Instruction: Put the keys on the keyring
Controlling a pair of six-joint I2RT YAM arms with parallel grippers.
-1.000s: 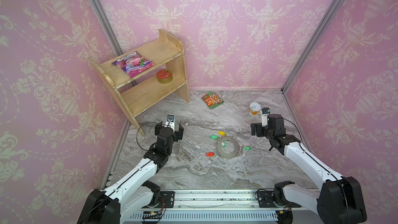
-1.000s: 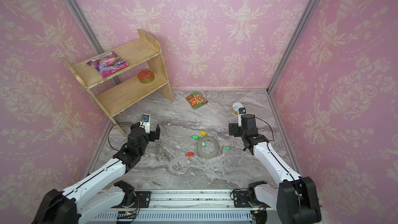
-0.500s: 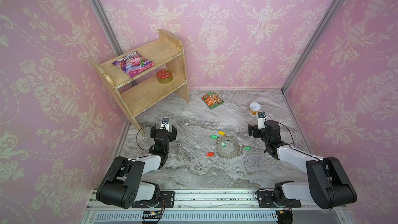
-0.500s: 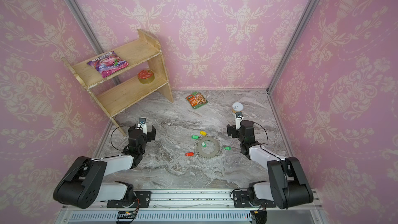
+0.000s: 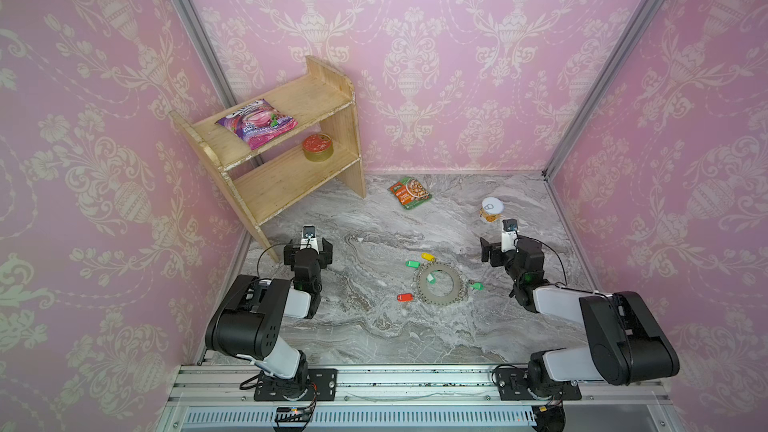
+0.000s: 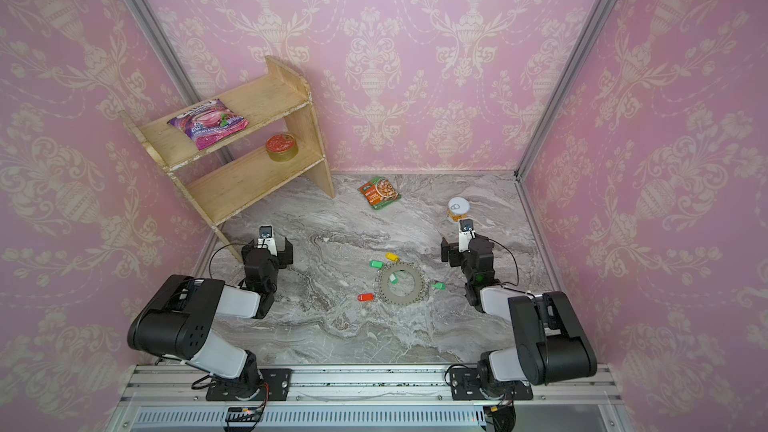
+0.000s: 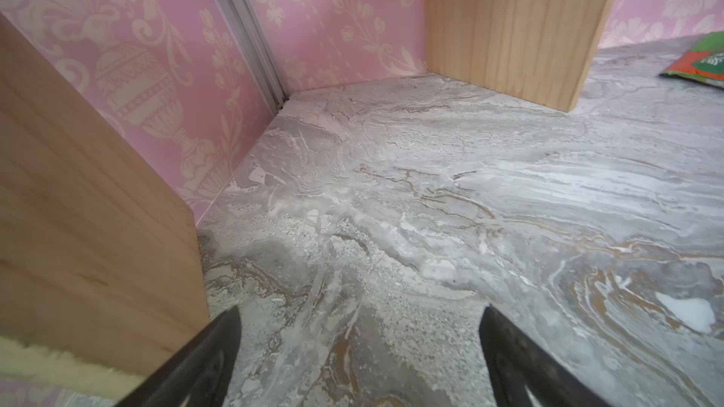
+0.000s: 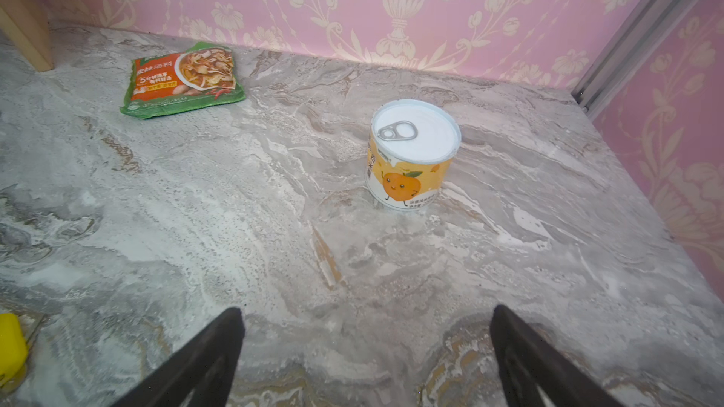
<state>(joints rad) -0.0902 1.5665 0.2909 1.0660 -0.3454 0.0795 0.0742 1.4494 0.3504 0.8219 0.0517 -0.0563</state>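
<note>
My left jaws: spread wide, gripping nothing, over bare surface (image 7: 431, 189) beside the wooden shelf (image 5: 291, 184). My right jaws: spread wide, empty, facing a can (image 8: 413, 154). The keyring (image 5: 440, 300) lies flat mid-surface between my arms; the keys (image 5: 404, 297) lie around its rim, one pale-green tag upon it.
</note>
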